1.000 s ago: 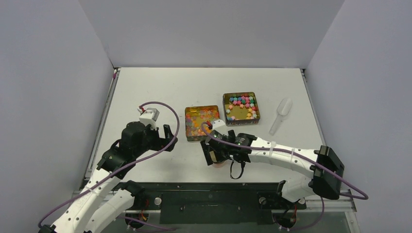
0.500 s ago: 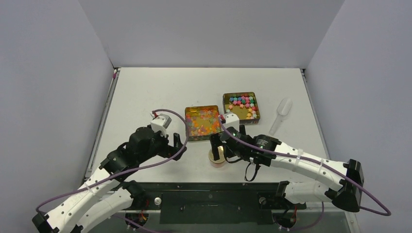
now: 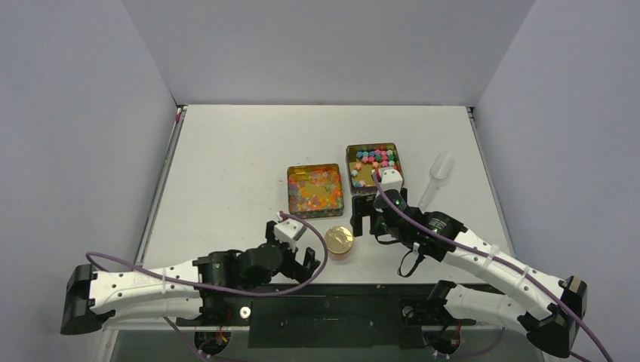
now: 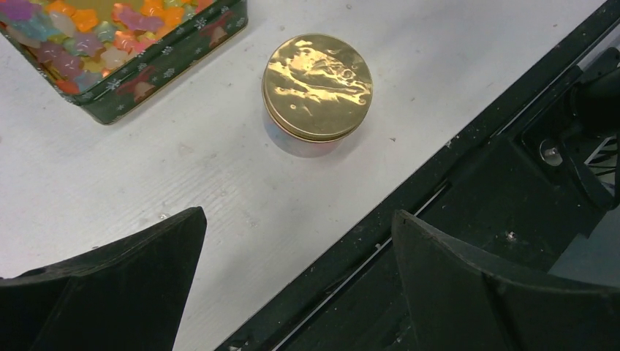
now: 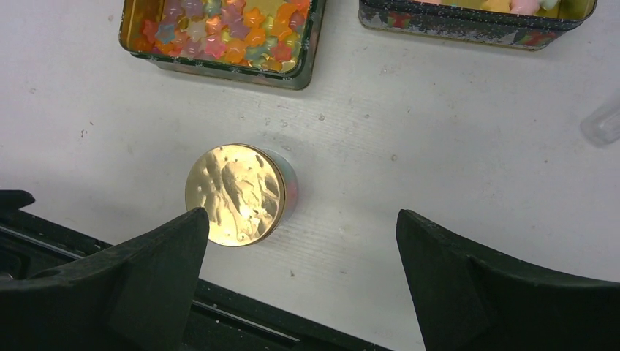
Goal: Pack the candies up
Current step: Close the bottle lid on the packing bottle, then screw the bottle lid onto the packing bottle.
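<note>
- Pulling back from the gold-lidded jar [image 3: 339,240], the right gripper [image 3: 365,220] now hangs wide open and empty just to its upper right. The left gripper [image 3: 296,247], equally spread and empty, has swung in at lower left. With the lid on, packing looks nearly finished.
- Left wrist: the jar [image 4: 317,88] stands at upper centre, ahead of the open fingers [image 4: 110,278] and untouched. Candies [image 4: 95,33] fill a tin [image 4: 183,62] at upper left.
- Right wrist: the jar [image 5: 237,194] sits centre-left, apart from both fingers [image 5: 131,278]. Candies [image 5: 219,29] lie in the tin [image 5: 307,51] along the top edge.
</note>
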Controlling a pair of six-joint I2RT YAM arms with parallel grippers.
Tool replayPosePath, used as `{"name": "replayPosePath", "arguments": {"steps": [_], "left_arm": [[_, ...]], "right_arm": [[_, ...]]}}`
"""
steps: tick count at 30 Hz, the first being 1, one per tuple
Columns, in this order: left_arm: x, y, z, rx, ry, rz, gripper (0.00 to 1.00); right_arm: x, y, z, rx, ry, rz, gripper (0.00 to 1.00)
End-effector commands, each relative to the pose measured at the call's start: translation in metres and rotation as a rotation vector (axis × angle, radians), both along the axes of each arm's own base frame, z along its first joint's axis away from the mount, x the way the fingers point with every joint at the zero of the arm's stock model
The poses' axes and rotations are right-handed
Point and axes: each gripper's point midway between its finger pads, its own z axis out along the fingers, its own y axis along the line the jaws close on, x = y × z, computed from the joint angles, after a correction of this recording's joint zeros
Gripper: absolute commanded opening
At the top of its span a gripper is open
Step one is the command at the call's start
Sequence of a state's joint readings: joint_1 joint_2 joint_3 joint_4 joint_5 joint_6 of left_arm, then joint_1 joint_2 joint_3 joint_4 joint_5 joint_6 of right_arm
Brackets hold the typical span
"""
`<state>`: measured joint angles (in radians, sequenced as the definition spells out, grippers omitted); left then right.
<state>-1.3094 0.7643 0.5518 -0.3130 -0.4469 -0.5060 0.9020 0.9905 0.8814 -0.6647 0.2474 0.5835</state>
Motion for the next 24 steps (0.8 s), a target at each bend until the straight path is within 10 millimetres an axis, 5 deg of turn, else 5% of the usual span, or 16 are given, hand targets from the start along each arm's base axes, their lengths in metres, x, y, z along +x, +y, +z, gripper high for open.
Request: {"name": "replayPosePath", "arguments": {"steps": [1, 16, 24], "left_arm": [[0.01, -0.025, 0.023, -0.143, -0.135, 0.073, 0.96], [0.002, -0.055, -0.053, -0.186, -0.237, -0.067, 0.96], [0.007, -0.073, -0.072, -0.213, -0.292, -0.092, 0.96]], "right_arm": [[0.007, -0.002, 0.01, 0.07, -0.057, 0.002, 0.94], [0.019, -0.017, 0.0, 0.13, -0.1, -0.058, 0.93], [0.014, -0.014, -0.012, 0.154, -0.08, -0.051, 0.93]]}}
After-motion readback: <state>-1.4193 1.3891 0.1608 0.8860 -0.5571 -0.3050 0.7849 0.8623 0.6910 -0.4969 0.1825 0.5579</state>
